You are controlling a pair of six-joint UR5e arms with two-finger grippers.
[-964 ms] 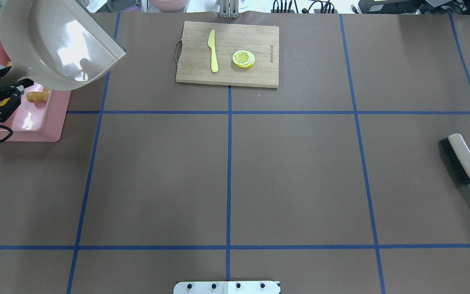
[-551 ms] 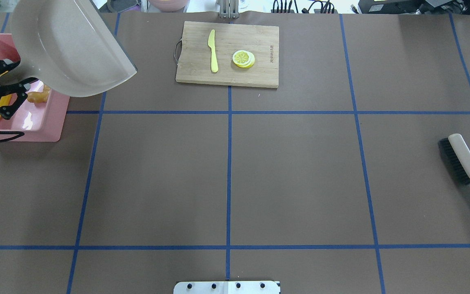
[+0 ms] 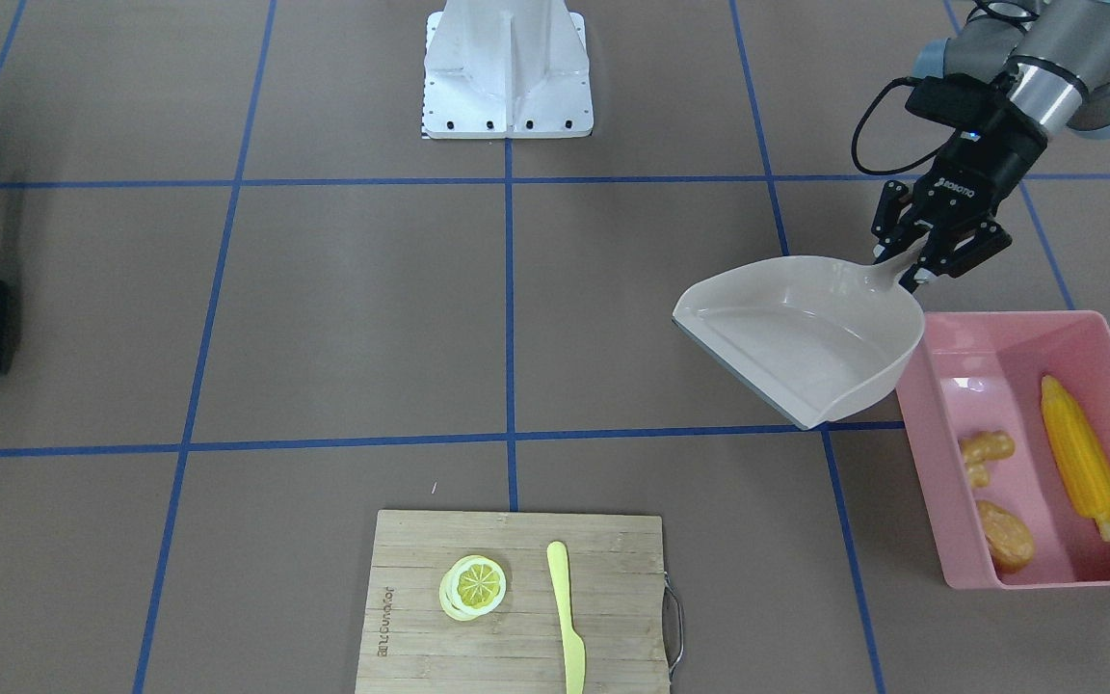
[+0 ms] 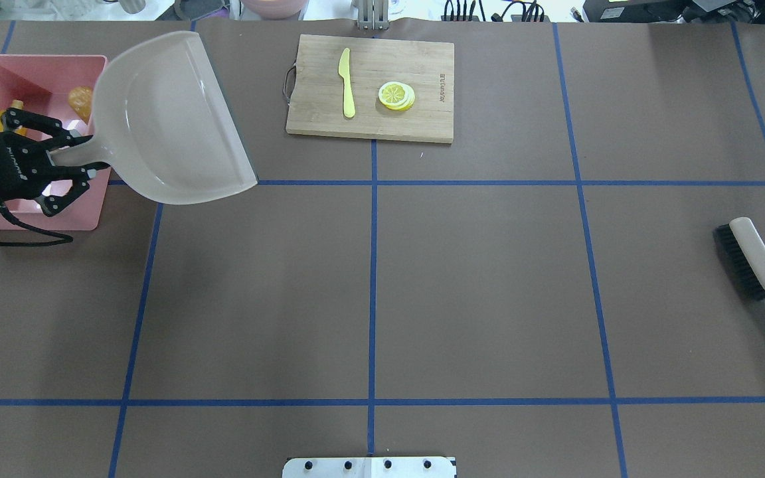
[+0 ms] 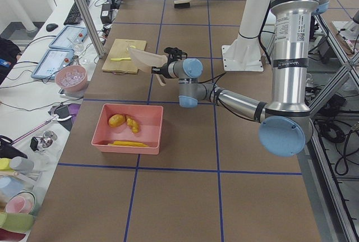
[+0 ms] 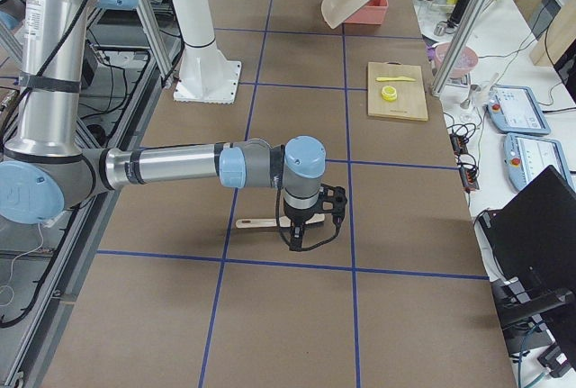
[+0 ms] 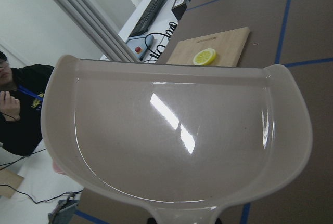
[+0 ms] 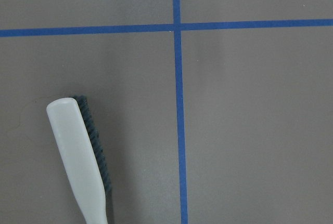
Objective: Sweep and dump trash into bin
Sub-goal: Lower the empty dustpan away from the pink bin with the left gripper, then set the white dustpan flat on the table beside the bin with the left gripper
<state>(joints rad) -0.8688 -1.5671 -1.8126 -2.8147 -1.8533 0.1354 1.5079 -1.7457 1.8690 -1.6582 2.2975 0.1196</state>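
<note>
The pink bin (image 3: 936,436) stands at the table's left end. In it lies the trash: a yellow corn cob (image 3: 1081,459), a tan ginger root (image 3: 985,453) and a brown potato (image 3: 1006,533). My left gripper (image 3: 902,267) is shut on the handle of the beige dustpan (image 3: 806,337), which hangs nearly level and holds nothing, beside the bin's inner wall. In the overhead view the dustpan (image 4: 170,126) covers part of the bin (image 4: 30,63). My right gripper (image 6: 302,226) hovers at the handle of the brush (image 6: 263,222); it is wide open.
A wooden cutting board (image 4: 369,86) at the far middle carries a yellow knife (image 4: 346,83) and a lemon slice (image 4: 396,95). The brush (image 4: 748,262) lies at the right end. The robot base (image 3: 507,67) sits at the near middle. A person (image 7: 15,109) sits beyond the table.
The dustpan has swung down from its tipped pose over the bin and moved right toward the table's middle, levelling out. My left gripper moved with it. The brush has not moved.
</note>
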